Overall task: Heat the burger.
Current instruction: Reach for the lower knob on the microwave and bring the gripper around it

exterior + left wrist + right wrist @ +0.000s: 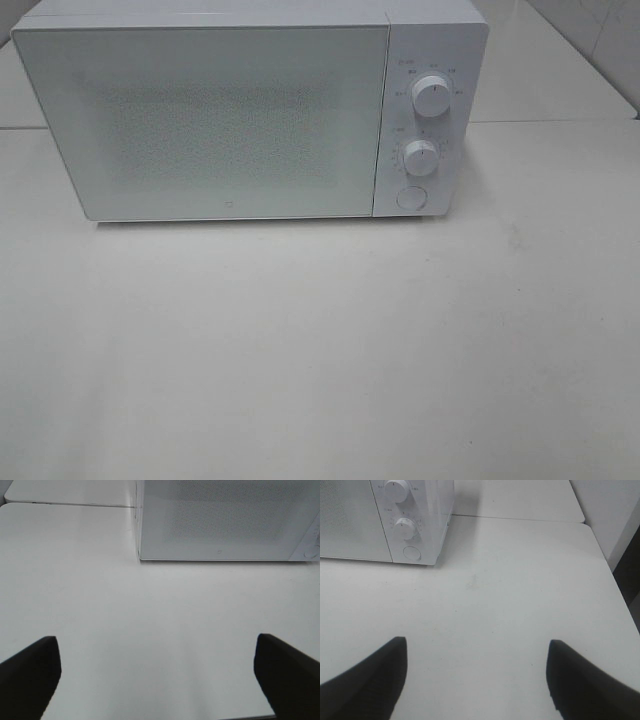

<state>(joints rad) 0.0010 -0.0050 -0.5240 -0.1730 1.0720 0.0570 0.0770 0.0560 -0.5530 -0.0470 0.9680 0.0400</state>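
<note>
Jaws of left tool (156, 646) and right tool (477, 647) both wide apart, empty, over white table (150, 610).

The microwave (240, 110) has a smooth white shell, satin rather than shiny; painted metal or plastic, hard to tell. Its door (200, 120) is a flat, faintly reflective pane with a fine speckled dot screen across the middle. At the door's 3 o'clock, the upper knob (431, 96), lower knob (421, 158) and round button (410, 197) look like smooth white plastic. The table (320, 380) is a smooth, matt off-white top with faint scuffs. The fingers (30, 675) of the left gripper (155, 639) and right gripper (476, 641) look matt black.
</note>
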